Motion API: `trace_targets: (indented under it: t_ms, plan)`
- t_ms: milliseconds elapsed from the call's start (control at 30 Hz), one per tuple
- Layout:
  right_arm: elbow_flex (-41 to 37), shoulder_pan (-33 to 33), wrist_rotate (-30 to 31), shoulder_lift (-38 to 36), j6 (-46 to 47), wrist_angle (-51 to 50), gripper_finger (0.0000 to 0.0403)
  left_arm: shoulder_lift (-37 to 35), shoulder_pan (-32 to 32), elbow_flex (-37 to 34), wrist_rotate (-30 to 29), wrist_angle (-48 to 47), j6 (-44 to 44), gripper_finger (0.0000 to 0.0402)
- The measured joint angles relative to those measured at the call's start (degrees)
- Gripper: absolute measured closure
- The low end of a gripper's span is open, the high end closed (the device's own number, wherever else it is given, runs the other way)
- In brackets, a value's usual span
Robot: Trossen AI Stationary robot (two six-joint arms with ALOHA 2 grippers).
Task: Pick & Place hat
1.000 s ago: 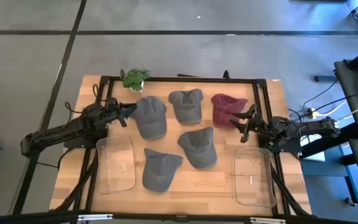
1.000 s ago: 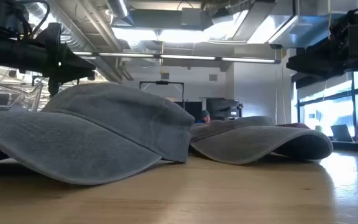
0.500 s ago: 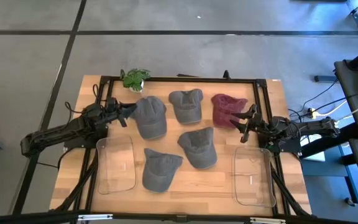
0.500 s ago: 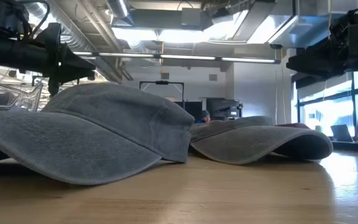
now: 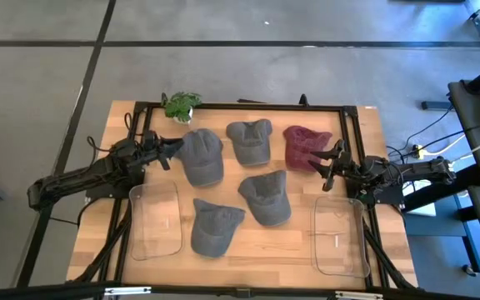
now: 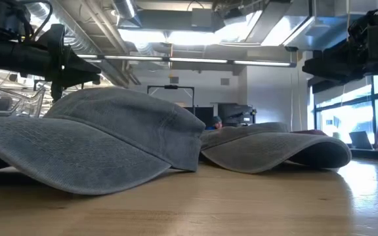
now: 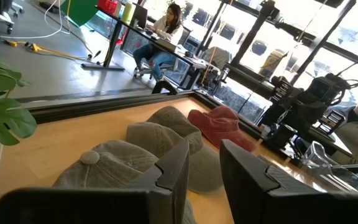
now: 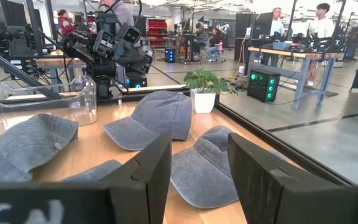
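1. High view: the red hat [image 5: 304, 147] is laid on the tabletop [image 5: 265, 243], long axis running away from the front edge.
2. The right gripper [image 5: 330, 163] is held beside it, fingers spread.
3. The left gripper [image 5: 170, 150] is held at a grey hat [image 5: 202, 156], fingers spread.

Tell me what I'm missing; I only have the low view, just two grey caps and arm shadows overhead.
Observer: From above, five caps: four grey, plus a maroon cap at the back right.
Operator: Give me the grippers.
Observer: The left gripper is open beside the back-left grey cap; the right gripper is open beside the maroon cap.
Operator: Name the drop spots.
Observer: A clear bin front left, another clear bin front right.
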Motion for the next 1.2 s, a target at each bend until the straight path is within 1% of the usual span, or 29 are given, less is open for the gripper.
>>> trace_targets:
  t_ms: [600,667,800,933,967,1067,1200]
  plan:
    - [0.0,0.0,-0.5,0.0,0.2,0.3,0.0246,0.0,0.0,0.0,0.0,0.0,0.0,0.0315]
    - [0.0,0.0,-0.7,0.0,2.6,0.3,0.0246,0.0,0.0,0.0,0.0,0.0,0.0,0.0315]
    - [0.0,0.0,-3.2,0.0,11.6,1.0,0.0246,0.0,0.0,0.0,0.0,0.0,0.0,0.0315]
    - [0.0,0.0,-3.0,0.0,17.6,2.2,0.0246,0.0,0.0,0.0,0.0,0.0,0.0,0.0315]
    - [0.0,0.0,-2.3,0.0,18.6,2.4,0.0246,0.0,0.0,0.0,0.0,0.0,0.0,0.0315]
    - [0.0,0.0,2.7,0.0,22.1,2.6,0.0236,0.0,0.0,0.0,0.0,0.0,0.0,0.0315]
    - [0.0,0.0,9.7,0.0,25.5,3.1,0.0191,0.0,0.0,0.0,0.0,0.0,0.0,0.0315]
